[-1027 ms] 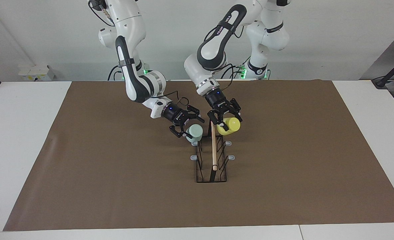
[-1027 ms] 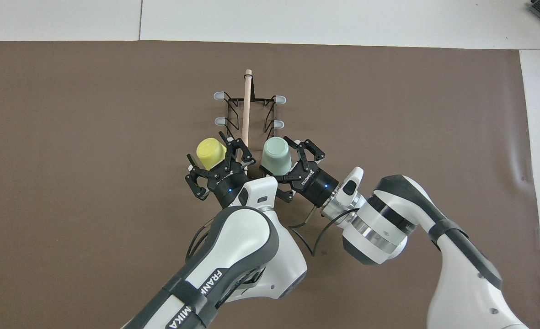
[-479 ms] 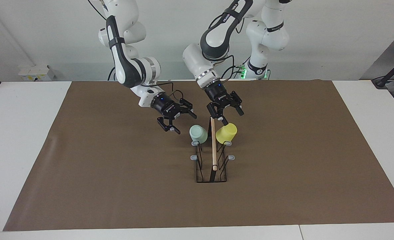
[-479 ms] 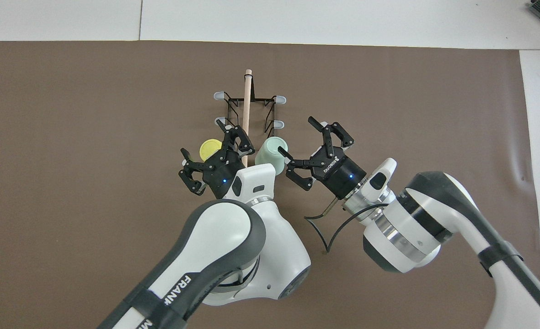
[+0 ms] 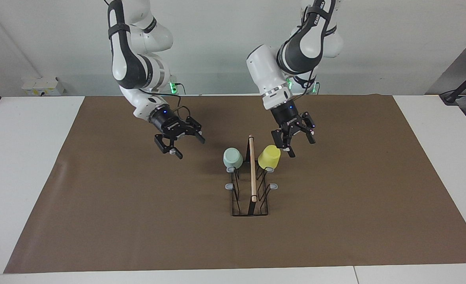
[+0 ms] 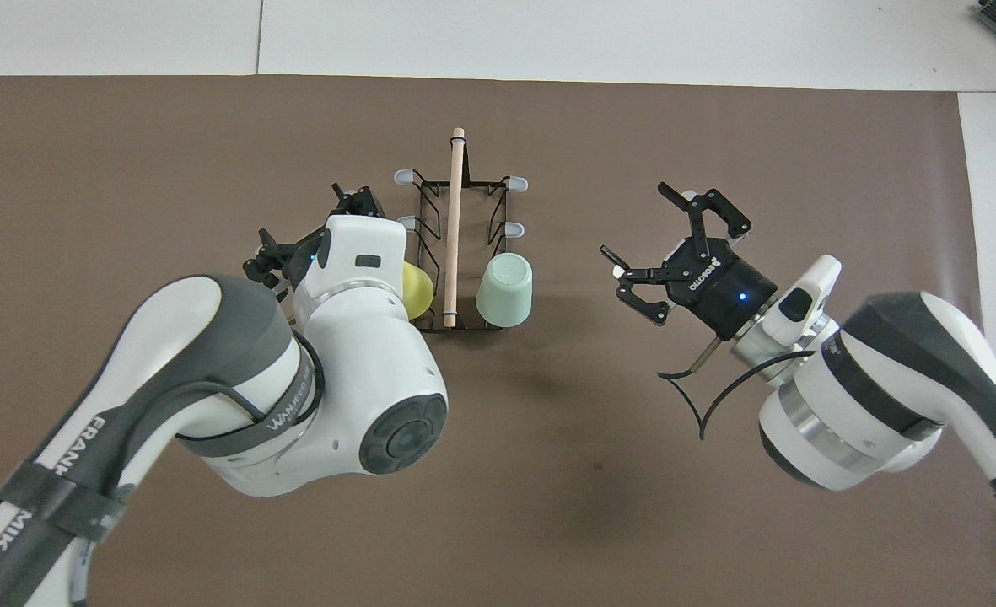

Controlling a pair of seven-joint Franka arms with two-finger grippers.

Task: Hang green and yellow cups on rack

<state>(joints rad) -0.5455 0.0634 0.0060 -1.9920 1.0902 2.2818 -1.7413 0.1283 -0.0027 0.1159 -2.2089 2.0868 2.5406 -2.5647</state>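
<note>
Hanging inverted on rack [image 5: 249, 185]: mint cup [image 5: 233, 157], lemon cup [image 5: 268, 156].

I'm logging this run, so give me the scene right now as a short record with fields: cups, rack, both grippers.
green cup: upside down on a rack prong nearest the robots, right arm's side
yellow cup: upside down on the matching prong, left arm's side
rack: mid-table on the brown mat, four prongs bare
left gripper: open, empty, over the mat beside the yellow cup
right gripper: open, empty, over the mat
</note>
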